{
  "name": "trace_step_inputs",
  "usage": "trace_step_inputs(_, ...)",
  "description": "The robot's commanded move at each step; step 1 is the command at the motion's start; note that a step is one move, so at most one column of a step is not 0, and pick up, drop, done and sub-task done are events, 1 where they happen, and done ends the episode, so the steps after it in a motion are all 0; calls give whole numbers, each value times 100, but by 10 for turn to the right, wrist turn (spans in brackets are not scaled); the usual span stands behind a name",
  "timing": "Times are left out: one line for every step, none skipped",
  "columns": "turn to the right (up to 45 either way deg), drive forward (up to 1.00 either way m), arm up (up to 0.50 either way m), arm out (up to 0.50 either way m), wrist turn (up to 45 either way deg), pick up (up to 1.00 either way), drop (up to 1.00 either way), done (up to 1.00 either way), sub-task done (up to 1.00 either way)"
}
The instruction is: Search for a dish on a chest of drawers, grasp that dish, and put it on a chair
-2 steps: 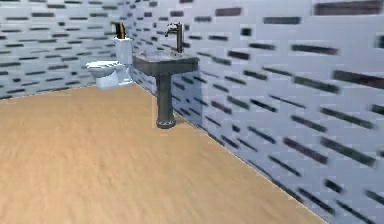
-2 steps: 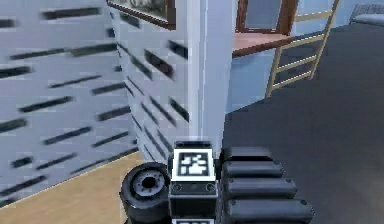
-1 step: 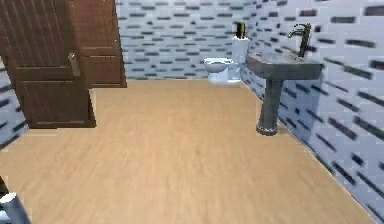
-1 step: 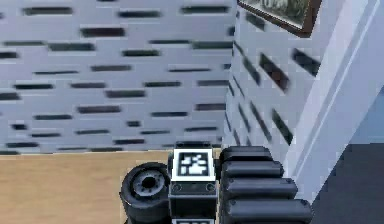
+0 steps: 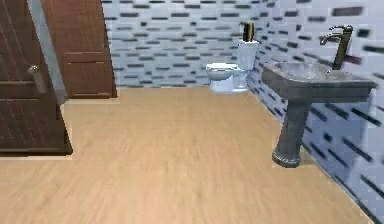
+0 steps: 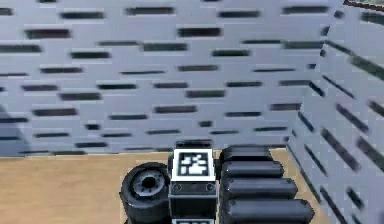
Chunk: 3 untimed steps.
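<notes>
Showing pale, smooth wood grain with low sheen across the floor (image 5: 180, 150). Reading as dark stained wood, panelled and near matt, on the doors (image 5: 25, 90). Gleaming as glossy white ceramic at the toilet (image 5: 228, 72). Looking like grey mottled stone at the pedestal sink (image 5: 300, 90), with dark metal at its tap (image 5: 338, 42). Appearing as smooth pale tiling streaked dark on the walls (image 6: 150, 80). Passing for matt black plastic at the arm (image 6: 260, 185) and gripper (image 6: 148, 192).

Bare wooden floor (image 5: 170, 150) lies open through the forward view's middle. A pedestal sink (image 5: 310, 82) stands out from the wall at its right, a toilet (image 5: 228, 72) beyond it, a dark door (image 5: 25, 85) at its left. In the arm side view a tiled wall (image 6: 150, 80) stands near.
</notes>
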Motion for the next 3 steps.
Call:
trace_step_inputs(-210, 0, 0, 0, 0, 0, 0, 0, 0)
trace_step_inputs(0, 100, 0, 0, 0, 0, 0, 0, 0)
trace_step_inputs(0, 100, 0, 0, 0, 0, 0, 0, 0)
